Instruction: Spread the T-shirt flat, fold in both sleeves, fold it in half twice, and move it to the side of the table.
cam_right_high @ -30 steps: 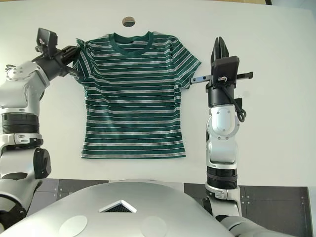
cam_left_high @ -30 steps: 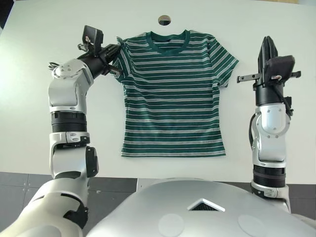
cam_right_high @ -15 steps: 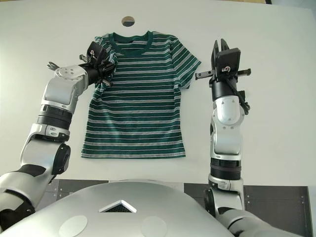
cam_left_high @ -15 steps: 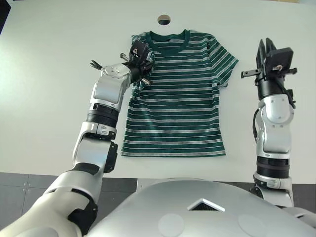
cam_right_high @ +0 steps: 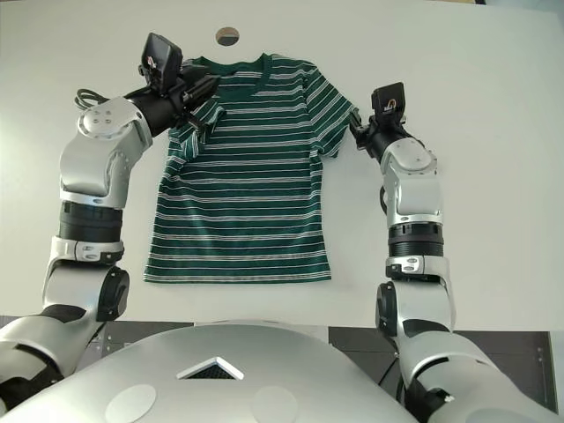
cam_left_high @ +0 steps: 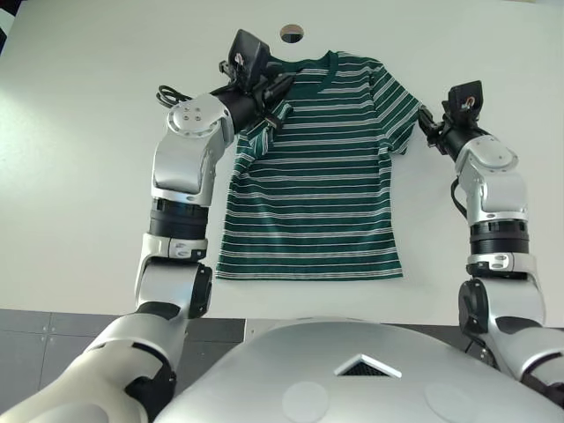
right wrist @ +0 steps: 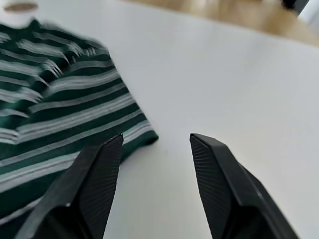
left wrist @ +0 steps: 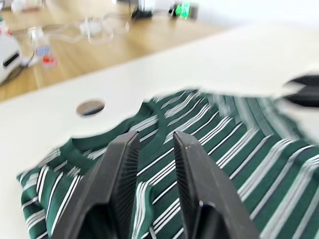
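Progress on the left sleeve (cam_left_high: 251, 132): in the head view my left hand (cam_left_high: 278, 88) has carried it inward over the chest of the T-shirt (cam_left_high: 308, 203), which lies flat in the middle of the counter (cam_left_high: 79, 106), green with white stripes. Left wrist view: that hand pinches the sleeve cloth. Right wrist view: my right hand (right wrist: 157, 137) has swung in, spread wide beside the other sleeve (right wrist: 99, 119).

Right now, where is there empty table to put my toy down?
Bare table lies left of the T-shirt past the left arm, and right of the right arm. Crowded: the sleeves and collar, where both jaws are.
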`<state>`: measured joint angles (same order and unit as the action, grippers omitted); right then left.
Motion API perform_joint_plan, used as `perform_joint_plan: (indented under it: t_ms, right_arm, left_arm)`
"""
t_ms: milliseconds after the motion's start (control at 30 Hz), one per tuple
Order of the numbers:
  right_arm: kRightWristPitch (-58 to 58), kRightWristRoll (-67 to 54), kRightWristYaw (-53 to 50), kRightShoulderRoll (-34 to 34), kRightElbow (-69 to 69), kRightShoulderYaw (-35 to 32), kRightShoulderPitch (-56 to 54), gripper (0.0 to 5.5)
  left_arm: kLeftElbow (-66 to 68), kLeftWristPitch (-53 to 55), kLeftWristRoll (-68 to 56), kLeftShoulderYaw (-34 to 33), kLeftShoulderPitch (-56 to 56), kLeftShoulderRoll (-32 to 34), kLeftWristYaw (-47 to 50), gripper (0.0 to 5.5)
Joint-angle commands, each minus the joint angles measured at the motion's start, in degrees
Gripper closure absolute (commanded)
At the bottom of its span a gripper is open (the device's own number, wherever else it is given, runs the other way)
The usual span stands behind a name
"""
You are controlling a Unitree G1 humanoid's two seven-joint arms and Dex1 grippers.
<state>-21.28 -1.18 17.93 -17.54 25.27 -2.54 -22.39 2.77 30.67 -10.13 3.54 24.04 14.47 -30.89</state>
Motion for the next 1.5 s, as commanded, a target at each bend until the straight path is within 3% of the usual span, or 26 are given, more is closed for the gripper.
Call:
perform_joint_plan:
  t_ms: [33, 233, 400, 500, 833, 1000, 1233, 1500]
  right_arm:
    - [0.9, 0.14, 1.08, -0.3, 5.83, 0.52, -3.45, 3.05]
    - [2.11, -0.79, 2.64, 0.49, 9.89, 0.81, -5.26, 3.05]
    - [3.83, -0.68, 3.34, 0.45, 12.77, 1.11, -6.11, 3.01]
    - [5.04, -0.34, 4.35, 0.68, 14.22, 2.01, -6.12, 3.48]
    - [6.02, -0.64, 6.66, 1.16, 15.25, 3.53, -5.45, 5.37]
    - [8.53, -2.25, 7.03, 1.72, 7.45, 2.68, -3.74, 5.37]
    - [3.85, -1.31, 9.27, 4.74, -9.58, 9.77, -0.73, 5.37]
    - [1.48, 4.97, 9.28, 8.21, -3.63, 19.73, -3.88, 5.37]
  left_arm:
    - [-7.55, 2.53, -2.76, -1.99, -2.54, 0.69, 0.41, 4.26]
    - [-8.33, 2.38, -4.23, -3.46, -3.05, 0.7, 1.76, 4.26]
    - [-8.23, 1.07, -3.86, -2.99, -3.84, 0.76, 2.31, 5.01]
    - [-7.68, 0.64, -3.8, -2.99, -3.99, 0.8, 2.61, 5.37]
    - [-7.24, 0.34, -4.43, -3.46, -4.28, 0.69, 3.17, 5.4]
    - [-6.22, -1.61, -2.16, -2.89, -5.16, 1.55, 4.36, 5.4]
    - [-2.15, -6.2, 3.29, -2.19, -6.92, 2.55, 8.03, 5.4]
    - [-1.78, -9.46, 6.62, -2.14, -6.99, 0.08, 14.0, 5.4]
